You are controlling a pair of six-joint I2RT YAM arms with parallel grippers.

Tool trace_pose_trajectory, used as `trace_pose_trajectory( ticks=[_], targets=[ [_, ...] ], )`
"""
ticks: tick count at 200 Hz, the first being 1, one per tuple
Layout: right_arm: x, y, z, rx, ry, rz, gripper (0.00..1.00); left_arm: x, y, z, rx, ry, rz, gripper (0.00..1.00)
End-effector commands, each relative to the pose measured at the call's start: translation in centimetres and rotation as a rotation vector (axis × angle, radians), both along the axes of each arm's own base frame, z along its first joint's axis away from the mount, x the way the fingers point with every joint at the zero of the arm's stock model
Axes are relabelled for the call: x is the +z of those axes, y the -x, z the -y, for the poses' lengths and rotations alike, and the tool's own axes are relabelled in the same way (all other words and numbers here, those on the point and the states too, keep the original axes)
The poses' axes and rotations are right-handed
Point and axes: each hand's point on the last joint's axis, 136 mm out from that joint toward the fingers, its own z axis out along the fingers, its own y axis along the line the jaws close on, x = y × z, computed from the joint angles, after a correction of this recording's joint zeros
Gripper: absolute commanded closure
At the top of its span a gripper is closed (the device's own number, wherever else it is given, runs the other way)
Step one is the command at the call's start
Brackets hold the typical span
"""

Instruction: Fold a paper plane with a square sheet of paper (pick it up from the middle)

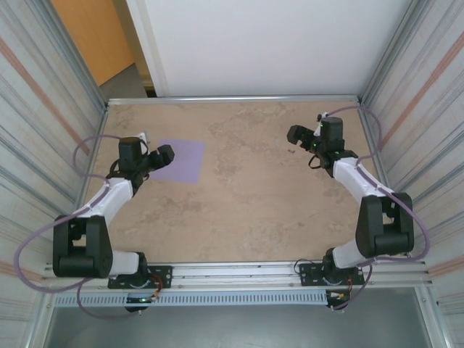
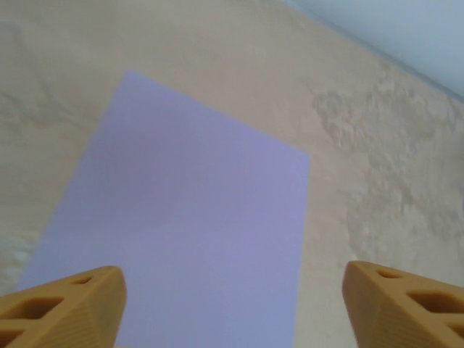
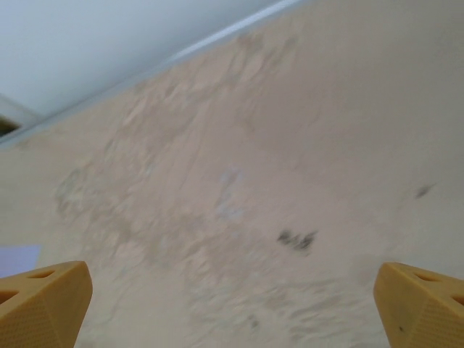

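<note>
lilac sheet (left gripper above)

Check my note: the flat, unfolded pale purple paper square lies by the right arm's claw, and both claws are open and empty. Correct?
No. The pale purple paper square lies by the left claw, not the right claw, as the top external view shows. The rest holds: flat, unfolded, both claws open and empty.

No text, label or number is readable on the square sheet of paper or table.
</note>
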Motion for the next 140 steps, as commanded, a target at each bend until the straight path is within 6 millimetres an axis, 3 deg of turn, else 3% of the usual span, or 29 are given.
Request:
trace_pose_trajectory(
  ticks=[1, 29, 59, 97, 140],
  targets=[
    [-2.2, 1.1, -4.2, 0.082, -0.125, -0.152, 0.06, -1.7, 0.3, 2.4, -0.060, 0.170, -0.136, 0.34],
    [-3.0, 1.0, -8.0, 0.162, -0.146, -0.176, 0.13, -4.1, -0.8, 2.4, -0.030, 0.168, -0.259, 0.54],
    [-4.4, 1.3, -10.6, 0.208, -0.160, -0.218, 0.19, -6.1, -2.1, 1.7, 0.007, 0.129, -0.334, 0.62],
    [-5.7, 1.5, -11.4, 0.212, -0.167, -0.258, 0.23, -8.5, -3.4, 1.4, 0.017, 0.104, -0.426, 0.71],
    [-6.5, 1.7, -11.2, 0.201, -0.163, -0.281, 0.23, -10.3, -3.4, 1.3, 0.025, 0.100, -0.481, 0.77]
  ],
)
